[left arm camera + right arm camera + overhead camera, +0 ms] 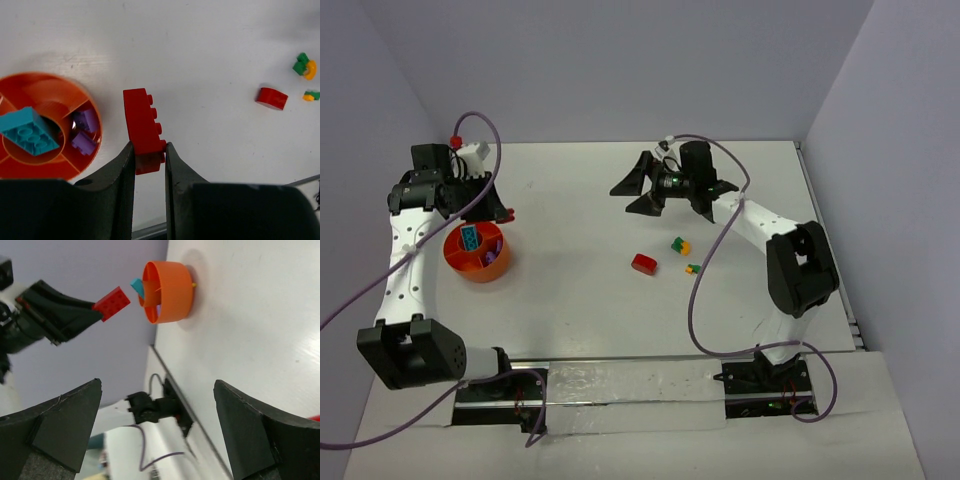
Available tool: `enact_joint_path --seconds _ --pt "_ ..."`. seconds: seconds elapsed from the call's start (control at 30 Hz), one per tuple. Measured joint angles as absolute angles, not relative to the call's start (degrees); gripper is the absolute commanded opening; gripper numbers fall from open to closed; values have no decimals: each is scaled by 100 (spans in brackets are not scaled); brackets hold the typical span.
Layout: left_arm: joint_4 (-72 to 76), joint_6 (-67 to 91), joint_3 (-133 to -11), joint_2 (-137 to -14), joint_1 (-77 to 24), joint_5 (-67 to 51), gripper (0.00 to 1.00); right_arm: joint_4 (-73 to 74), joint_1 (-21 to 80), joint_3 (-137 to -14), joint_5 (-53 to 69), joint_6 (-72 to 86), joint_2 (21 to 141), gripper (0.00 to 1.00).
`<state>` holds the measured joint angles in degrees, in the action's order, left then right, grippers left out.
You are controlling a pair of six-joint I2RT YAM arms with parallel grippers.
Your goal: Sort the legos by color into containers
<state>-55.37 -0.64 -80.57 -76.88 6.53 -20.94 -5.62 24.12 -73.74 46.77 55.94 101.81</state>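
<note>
My left gripper (149, 150) is shut on one end of a long red lego (144, 120), held in the air just right of the orange bowl (30, 170). In the top view that gripper (503, 212) hangs over the bowl's (460, 268) far right rim. A teal lego (27, 131) lies in the bowl's middle compartment and two purple legos (84, 132) in a side one. On the table lie a rounded red lego (643, 263) and two green-and-yellow pieces (679, 244) (692, 268). My right gripper (628, 200) hovers wide open and empty.
The right wrist view looks sideways across the table at the bowl (172, 290) and the left gripper's red lego (111, 303). Purple cables trail from both arms. Walls close in the table at the back and sides.
</note>
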Motion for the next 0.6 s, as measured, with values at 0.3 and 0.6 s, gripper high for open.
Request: enact_joint_path --seconds 0.3,0.6 --pt "-5822 1129 -8177 -7847 694 -535 2 489 2412 -7588 4142 4195 9693 100" --pt "-5795 1494 -8269 -8204 725 106 0 840 2412 -7588 3990 3815 9692 100"
